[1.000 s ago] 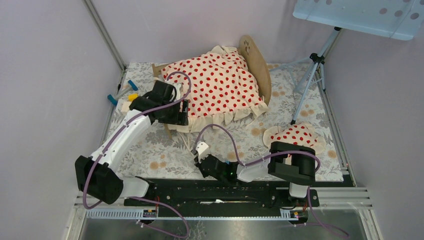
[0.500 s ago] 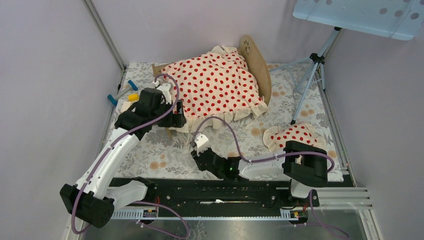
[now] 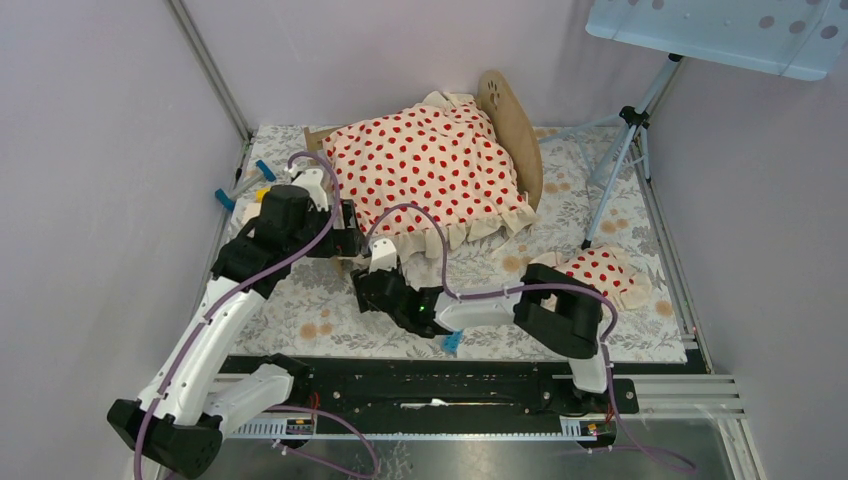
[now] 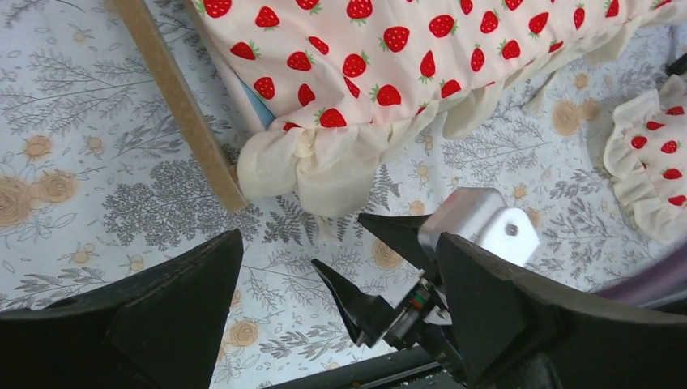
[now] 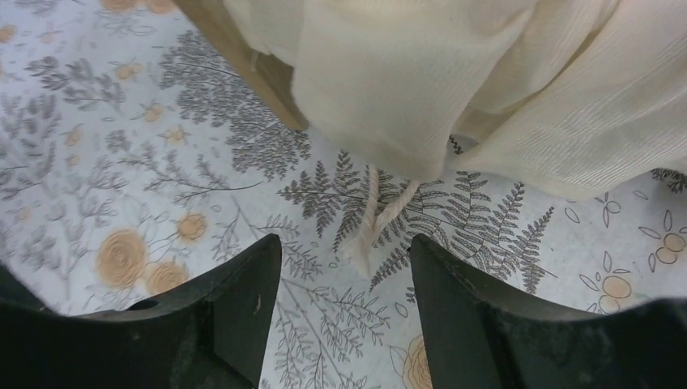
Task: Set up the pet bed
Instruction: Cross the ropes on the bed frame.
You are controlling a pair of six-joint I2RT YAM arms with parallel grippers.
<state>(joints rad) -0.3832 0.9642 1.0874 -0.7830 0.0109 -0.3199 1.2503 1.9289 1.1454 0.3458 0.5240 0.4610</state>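
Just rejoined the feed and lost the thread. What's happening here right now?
The pet bed sits at the far side with the strawberry blanket spread over it. Both arms reach toward its near left corner. The left gripper and right gripper are open and hold nothing, the right one above a cream cord trailing from under the ruffle. The pillow lies off to the right, apart from the bed.

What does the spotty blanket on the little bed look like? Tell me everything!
The blanket is cream cloth printed with red strawberries, with a plain ruffle round its edge. It lies spread over the bed, hiding nearly all of it. Its near corner hangs down beside the wooden rail, close to the flowery table cover. No jaws hold it.
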